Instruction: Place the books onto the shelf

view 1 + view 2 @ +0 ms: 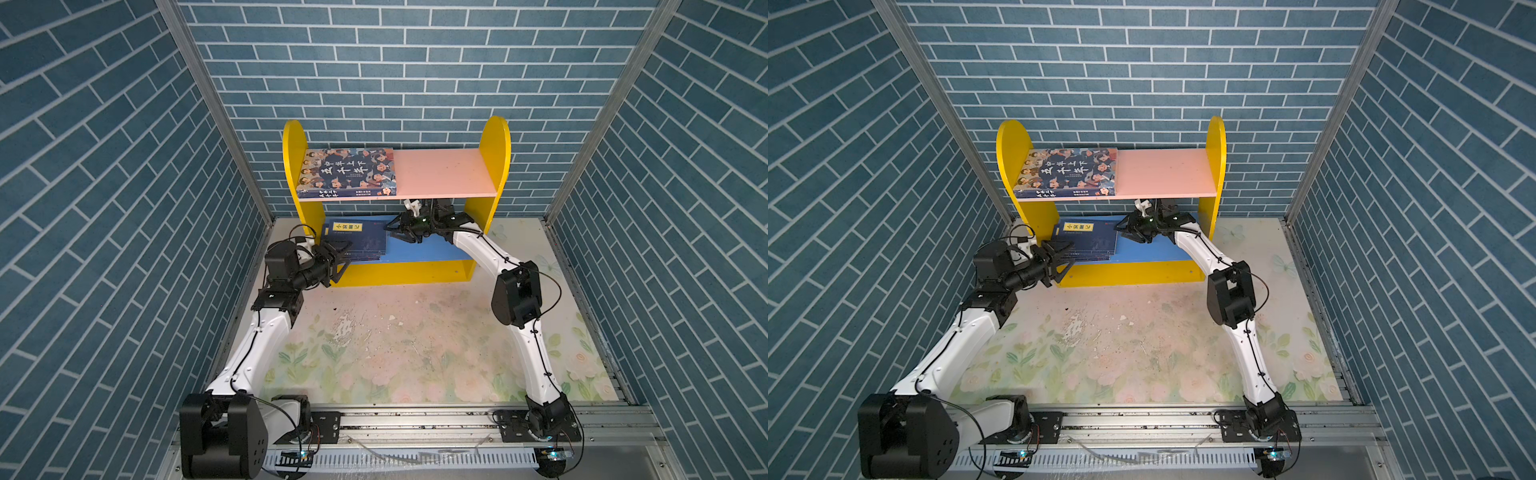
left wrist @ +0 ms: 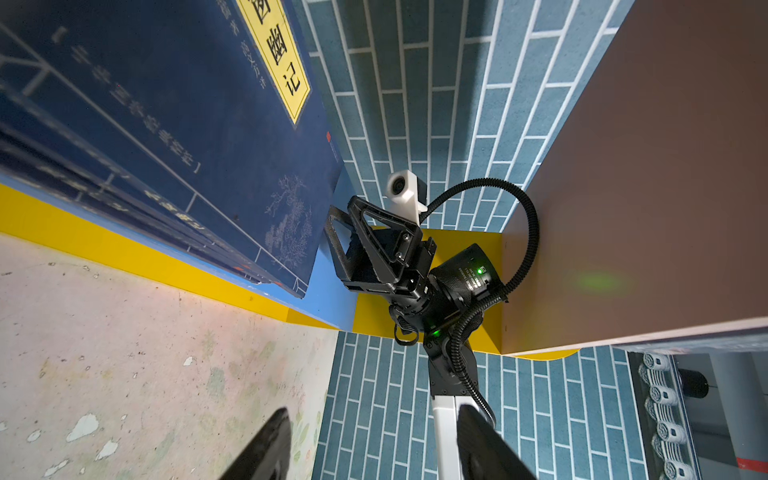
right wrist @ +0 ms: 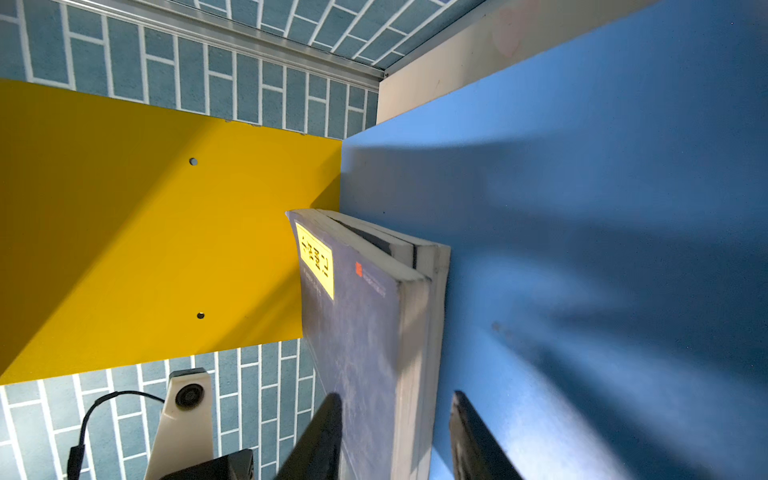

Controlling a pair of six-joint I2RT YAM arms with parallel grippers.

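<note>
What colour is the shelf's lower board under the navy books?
The lower board is bright blue; the right wrist view shows it best.

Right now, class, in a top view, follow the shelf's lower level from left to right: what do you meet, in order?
yellow side panel → stack of navy books → right claw → second yellow side panel. The left claw overlaps the stack, so it is left out.
</note>
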